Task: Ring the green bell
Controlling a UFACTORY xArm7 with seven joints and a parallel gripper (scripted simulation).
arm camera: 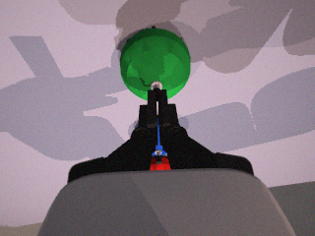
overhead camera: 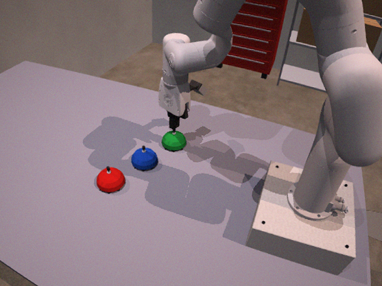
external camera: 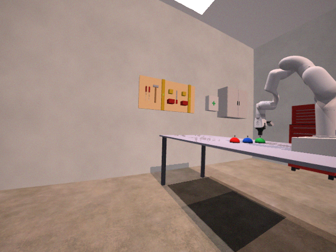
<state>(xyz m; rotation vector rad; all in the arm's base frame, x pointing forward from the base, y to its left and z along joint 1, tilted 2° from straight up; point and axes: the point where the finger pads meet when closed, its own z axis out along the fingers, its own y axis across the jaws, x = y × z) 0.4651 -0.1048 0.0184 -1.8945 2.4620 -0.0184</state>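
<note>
The green bell [overhead camera: 173, 141] stands on the table as the far one in a row of three; it also shows in the exterior view [external camera: 260, 140] and in the wrist view [arm camera: 155, 63]. My gripper [overhead camera: 173, 128] is shut, empty, and points straight down over the green bell. Its fingertips sit on the bell's small silver button [arm camera: 157, 86] at the top of the dome. I cannot tell how far the button is pushed down. In the exterior view the gripper [external camera: 260, 133] stands just above the green dome.
A blue bell [overhead camera: 144, 158] and a red bell [overhead camera: 110, 179] stand in the same row, nearer the front left, each with its black button up. The arm's base block [overhead camera: 306, 213] sits at the table's right.
</note>
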